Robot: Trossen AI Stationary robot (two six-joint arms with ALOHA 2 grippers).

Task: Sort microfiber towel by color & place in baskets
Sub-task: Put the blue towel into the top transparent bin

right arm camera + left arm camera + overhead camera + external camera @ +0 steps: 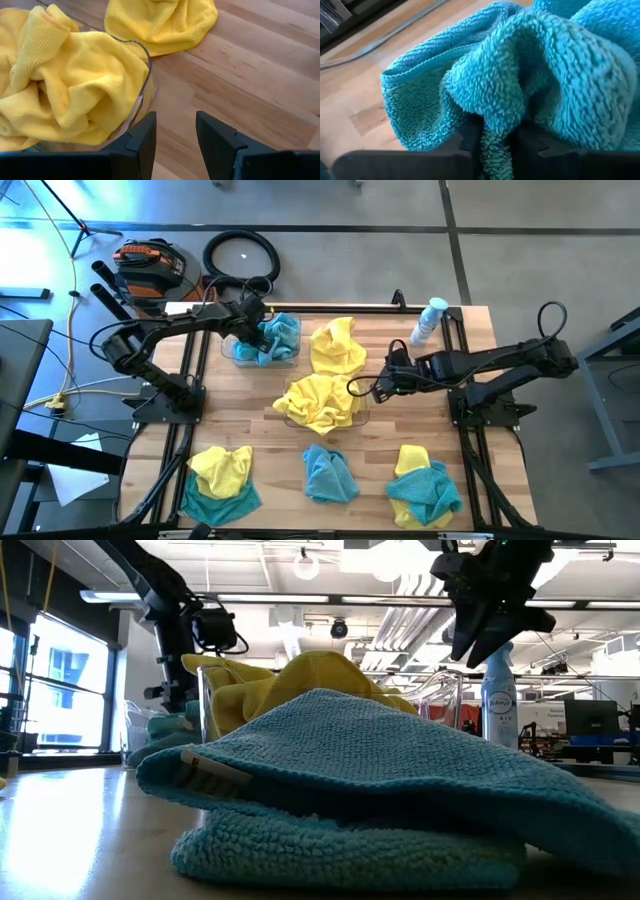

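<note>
High view: we see our left pincer (262, 330) pinching a teal towel (277, 338) over its basket (236, 350); right pincer (382, 383) empty, open.

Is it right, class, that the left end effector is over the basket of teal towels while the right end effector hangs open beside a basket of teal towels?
Not quite. The right end effector hangs open beside a basket of yellow towels, as the right wrist view shows. The left end effector is indeed over the basket of teal towels.

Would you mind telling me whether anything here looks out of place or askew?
One yellow towel lies on the table beside the yellow-filled basket, not in it. Mixed yellow-and-teal heaps remain unsorted along the near edge.
</note>
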